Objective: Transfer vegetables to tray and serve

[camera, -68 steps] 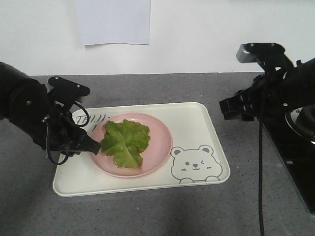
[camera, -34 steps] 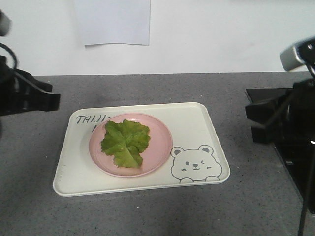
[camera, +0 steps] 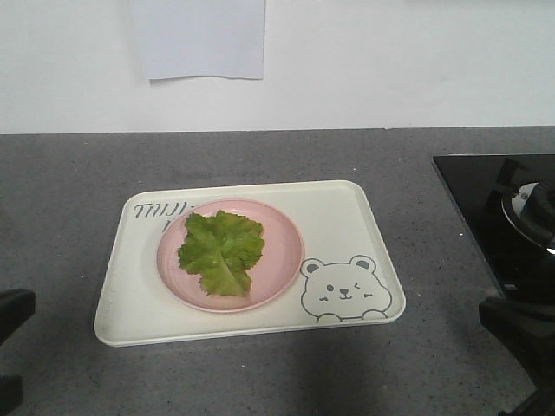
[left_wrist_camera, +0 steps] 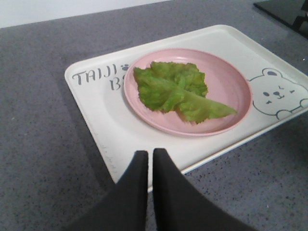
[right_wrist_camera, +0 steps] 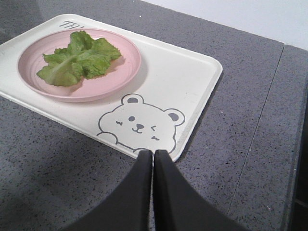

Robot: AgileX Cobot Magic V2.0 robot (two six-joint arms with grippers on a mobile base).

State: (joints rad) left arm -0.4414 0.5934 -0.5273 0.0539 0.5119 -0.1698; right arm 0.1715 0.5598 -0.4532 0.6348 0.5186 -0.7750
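On the cream tray (camera: 364, 225), pink plate (camera: 282, 264) holding lettuce leaf (camera: 221, 251), left tool (left_wrist_camera: 146, 156) and right tool (right_wrist_camera: 153, 155) both clenched, empty.

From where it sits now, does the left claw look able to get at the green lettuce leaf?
Probably yes: the shut left claw hangs over the bare counter left of the cream tray, nothing between it and the green crinkly lettuce leaf on the round pink plate.

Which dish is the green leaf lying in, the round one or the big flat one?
The round pink plate. The lettuce leaf rests on it, and the plate itself sits on the cream bear tray.
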